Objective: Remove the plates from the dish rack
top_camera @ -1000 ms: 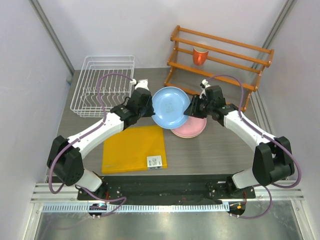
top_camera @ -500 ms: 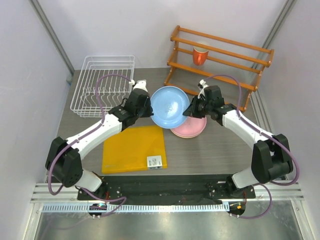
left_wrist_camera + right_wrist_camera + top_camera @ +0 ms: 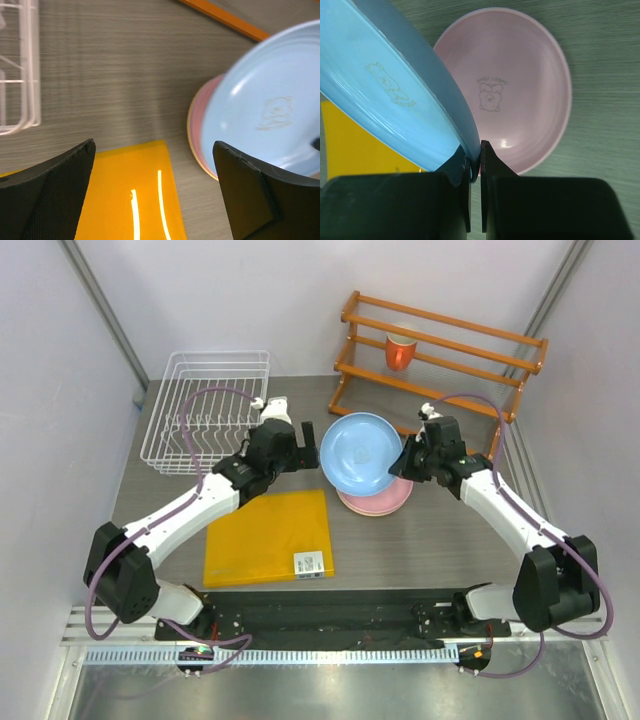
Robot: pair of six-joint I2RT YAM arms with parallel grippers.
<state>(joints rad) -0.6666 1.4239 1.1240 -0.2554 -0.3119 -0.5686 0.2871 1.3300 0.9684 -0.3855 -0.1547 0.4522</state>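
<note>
Just to the left of the left hand (image 3: 154, 146) stands the white wire dish rack (image 3: 205, 410), and from above we see no plate in its slots. That hand is spread wide and carries nothing. The yellow mat (image 3: 268, 535) lies under and just to the near side of it, and the light blue plate (image 3: 362, 452) is close off its right finger.

The right hand (image 3: 476, 150) has its fingers pressed together on this plate's rim, so the plate hangs tilted in the air. The pink plate (image 3: 520, 85) lies flat directly below and ahead of the right hand.

We judge the step to be laying blue onto pink. We would level the plate first, centre it over the pink one, lower until the rims nest, and only then let go. A thin edge pinch could let the plate swing or slip. Behind the right hand an orange wooden shelf (image 3: 440, 350) holds an orange cup (image 3: 400, 352), so we would stay clear of it.

The surface (image 3: 440, 540) is grey wood-grain, enclosed by plain pale walls (image 3: 250, 300).
</note>
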